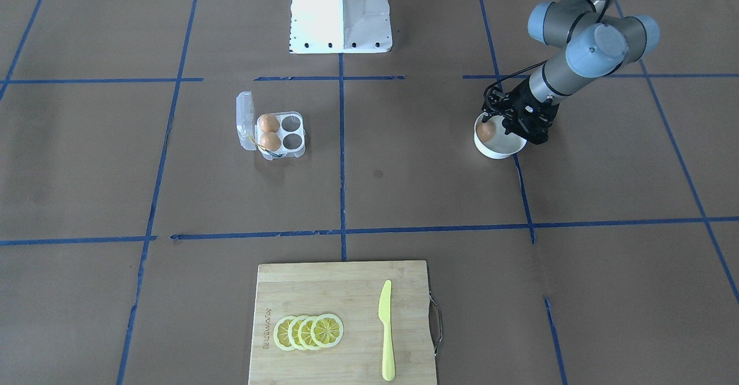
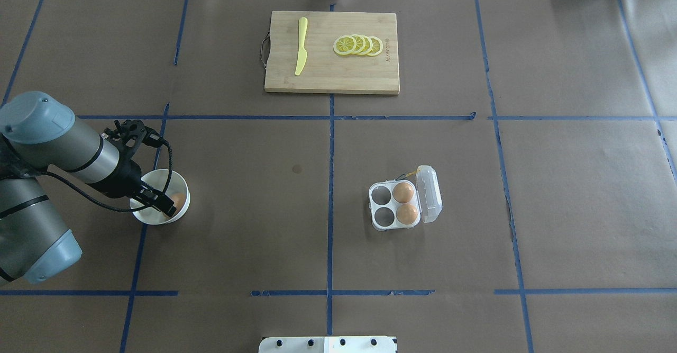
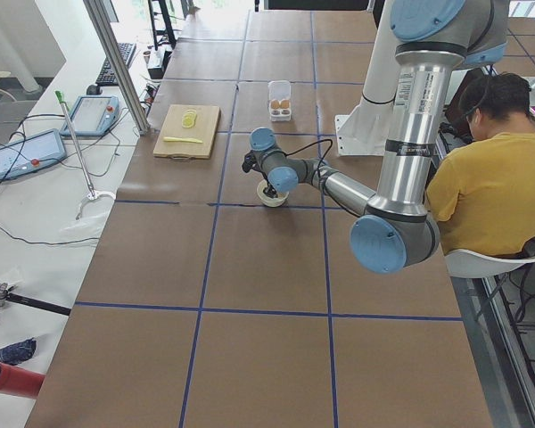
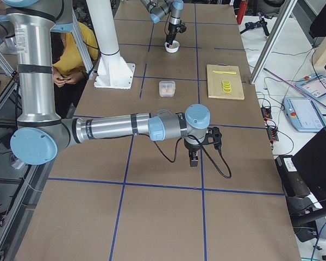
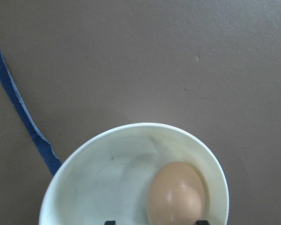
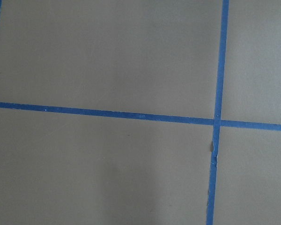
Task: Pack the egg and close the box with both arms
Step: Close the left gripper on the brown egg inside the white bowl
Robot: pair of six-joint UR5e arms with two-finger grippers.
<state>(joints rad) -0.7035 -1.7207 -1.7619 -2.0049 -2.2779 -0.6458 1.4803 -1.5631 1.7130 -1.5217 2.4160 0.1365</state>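
A tan-brown egg (image 5: 174,194) lies in the round white bowl (image 5: 107,178). My left gripper (image 2: 163,202) reaches down into the bowl, open, with its two black fingertips (image 5: 202,222) on either side of the egg (image 2: 177,200); in the front-facing view the gripper (image 1: 496,125) hangs over the bowl (image 1: 501,149). The clear egg box (image 2: 382,205) stands to the right, its lid (image 2: 429,194) open, with two eggs (image 2: 403,191) in the cups by the hinge and two cups bare. My right gripper (image 4: 193,159) hovers low over bare table far from the box; I cannot tell if it is open.
A wooden cutting board (image 2: 338,75) with lemon slices (image 2: 358,45) and a yellow knife (image 2: 301,46) lies at the table's far side. The white base block (image 1: 340,12) stands at the robot's side. A person in yellow (image 3: 490,187) sits beside the table.
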